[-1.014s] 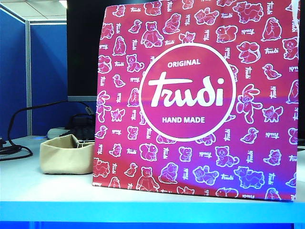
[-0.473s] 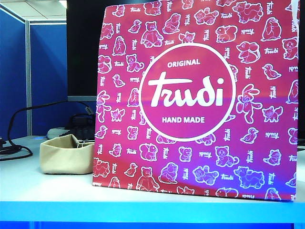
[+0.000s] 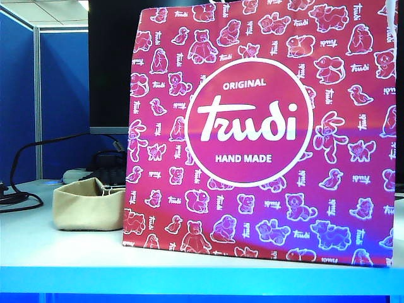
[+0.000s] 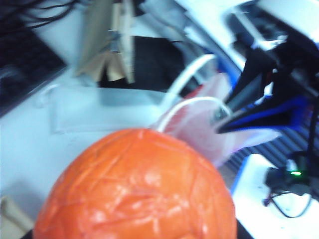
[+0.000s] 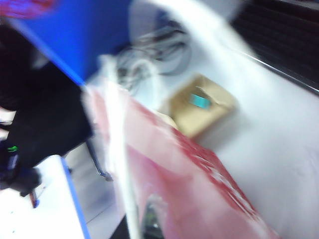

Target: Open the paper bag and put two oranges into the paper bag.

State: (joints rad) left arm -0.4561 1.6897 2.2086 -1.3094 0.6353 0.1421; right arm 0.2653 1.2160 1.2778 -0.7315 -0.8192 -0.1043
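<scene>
We see the magenta-red paper bag [image 3: 259, 132] with white animal outlines filling the exterior view's centre and right, reading "ORIGINAL trudi HAND MADE"; the left gripper, fingers unseen, carries a shiny round orange [image 4: 137, 186]; the right gripper is closed, apparently on the bag's edge.

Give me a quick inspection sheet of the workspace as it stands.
Surface: pale table.
Job's things: paper bag upright; one orange close under the left wrist camera, second not seen.
Clutter: beige fabric tray beside the bag.
Grippers: left gripper carries the orange, fingers hidden; right gripper shut at the bag's rim, blurred, hold unclear.
Cables: black cable behind the tray.
Surroundings: blue partition.
</scene>
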